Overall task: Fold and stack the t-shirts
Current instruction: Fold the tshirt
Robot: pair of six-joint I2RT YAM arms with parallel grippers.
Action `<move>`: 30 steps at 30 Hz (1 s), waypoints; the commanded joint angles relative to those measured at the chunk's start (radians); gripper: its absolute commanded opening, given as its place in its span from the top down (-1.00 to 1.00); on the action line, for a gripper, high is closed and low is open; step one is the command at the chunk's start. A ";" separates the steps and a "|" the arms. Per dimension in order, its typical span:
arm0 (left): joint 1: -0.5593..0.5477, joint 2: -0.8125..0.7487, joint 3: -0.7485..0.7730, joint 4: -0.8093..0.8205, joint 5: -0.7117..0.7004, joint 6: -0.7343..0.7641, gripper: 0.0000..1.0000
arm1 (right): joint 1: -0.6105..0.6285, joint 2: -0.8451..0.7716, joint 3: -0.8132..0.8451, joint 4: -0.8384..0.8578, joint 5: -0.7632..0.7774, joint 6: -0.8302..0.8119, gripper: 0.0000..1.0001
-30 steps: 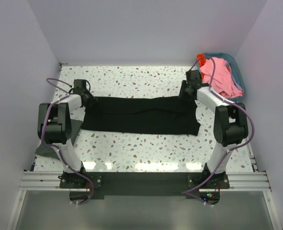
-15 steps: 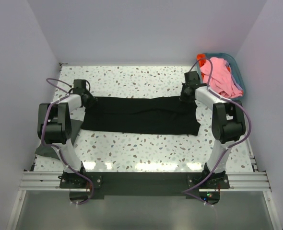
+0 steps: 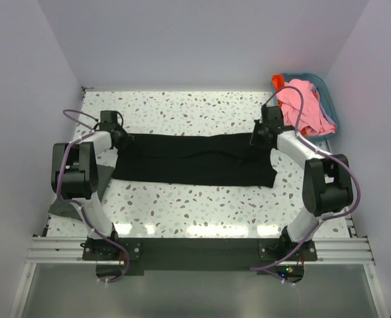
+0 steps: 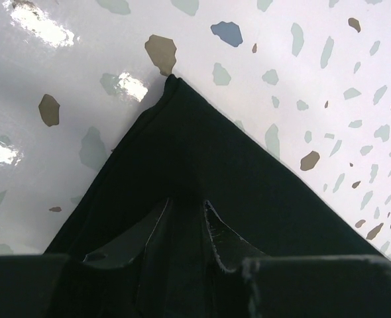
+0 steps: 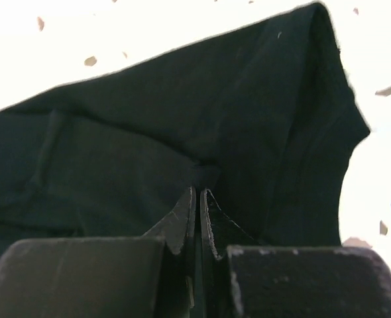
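The speckled white table [image 3: 202, 205] filled most of what I could see from above, lit hard along its near edge. Across its middle lay the black t-shirt [image 3: 195, 159], drawn out flat into one long band running from left to right, its near right corner pushed out a little toward the front.

The left arm [image 3: 76, 169] rose from its base at the near left and bent over to the left end of the band. The right arm [image 3: 325, 182] did the same from the near right, reaching in to the band's far right corner.

At the far right corner of the table sat a teal basket [image 3: 329, 99]. A pink t-shirt [image 3: 301, 106] was heaped in it and spilled over its rim, with a bit of an orange-red t-shirt [image 3: 278, 82] showing at the back left of the heap. Off at the near left edge, just beside the left arm, a dark grey t-shirt [image 3: 63, 207] showed only in part.

The left gripper [image 4: 185, 202] sat low over a pointed corner of the black cloth, its fingers [image 4: 152, 228] drawn in on the fabric with only a narrow, cloth-filled gap between them. The right gripper [image 5: 197, 192] had its fingers [image 5: 179, 222] pressed almost together, pinching a small pucker of the same shirt near a folded edge.
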 commanded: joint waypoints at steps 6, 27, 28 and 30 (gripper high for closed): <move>0.007 -0.006 -0.025 0.031 0.033 -0.031 0.48 | 0.006 -0.210 -0.188 0.117 -0.169 0.046 1.00; 0.007 -0.004 -0.050 0.056 0.055 -0.034 0.48 | 0.037 -0.494 -0.511 0.099 -0.109 0.058 0.15; 0.007 -0.008 -0.050 0.054 0.058 -0.034 0.48 | 0.038 -0.509 -0.499 0.086 -0.108 0.057 0.08; 0.007 -0.017 -0.048 0.056 0.058 -0.028 0.47 | 0.038 -0.540 -0.482 0.082 -0.106 0.057 0.01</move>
